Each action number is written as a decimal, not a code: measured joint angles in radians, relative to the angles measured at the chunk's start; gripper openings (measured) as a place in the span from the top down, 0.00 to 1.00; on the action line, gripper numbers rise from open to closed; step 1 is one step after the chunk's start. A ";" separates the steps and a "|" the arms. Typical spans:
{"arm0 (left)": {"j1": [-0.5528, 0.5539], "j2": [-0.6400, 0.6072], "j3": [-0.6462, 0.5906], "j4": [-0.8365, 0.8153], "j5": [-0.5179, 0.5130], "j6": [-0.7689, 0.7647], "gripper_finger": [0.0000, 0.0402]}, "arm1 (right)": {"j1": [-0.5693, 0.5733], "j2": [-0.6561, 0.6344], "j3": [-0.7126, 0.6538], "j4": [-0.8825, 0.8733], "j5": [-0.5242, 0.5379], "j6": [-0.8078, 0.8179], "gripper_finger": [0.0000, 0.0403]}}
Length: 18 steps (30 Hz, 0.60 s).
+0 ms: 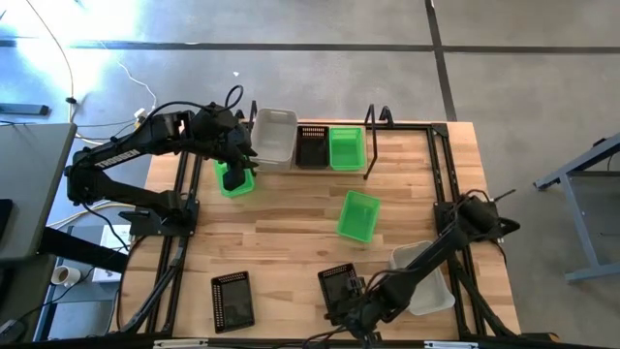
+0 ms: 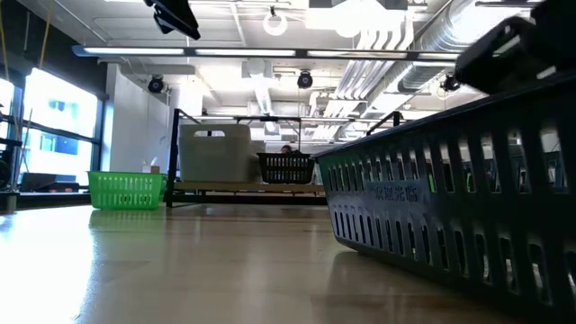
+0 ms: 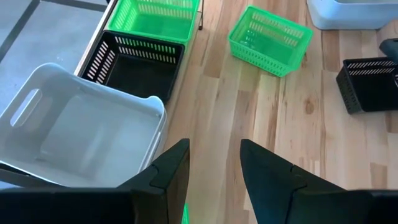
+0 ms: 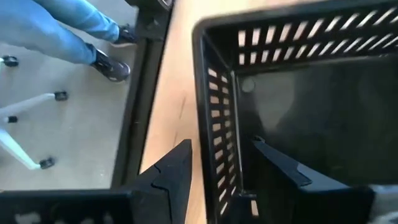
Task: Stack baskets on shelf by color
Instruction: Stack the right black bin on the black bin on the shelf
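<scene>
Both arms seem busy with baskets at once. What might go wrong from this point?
1. The right pincer straddles only one thin wall of a black basket; lifted that way, it may tilt or slip out.
2. The left pincer hangs over a green basket close beside the whitish basket on the shelf; a careless move might knock it.
3. Another whitish basket lies under the right arm and may get bumped.
</scene>
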 joint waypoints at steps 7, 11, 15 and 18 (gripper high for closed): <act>0.000 0.000 0.000 0.000 0.000 0.003 0.67 | 0.000 0.018 0.000 0.002 -0.006 0.061 0.82; 0.000 0.000 0.000 0.000 0.000 0.003 0.67 | -0.002 0.018 0.026 0.000 -0.014 0.086 0.97; 0.000 0.000 0.000 0.000 0.000 0.003 0.67 | -0.006 0.018 0.079 -0.019 0.014 0.088 0.96; 0.000 0.000 0.000 0.000 0.000 0.003 0.67 | -0.017 0.018 0.132 -0.048 0.015 0.087 0.99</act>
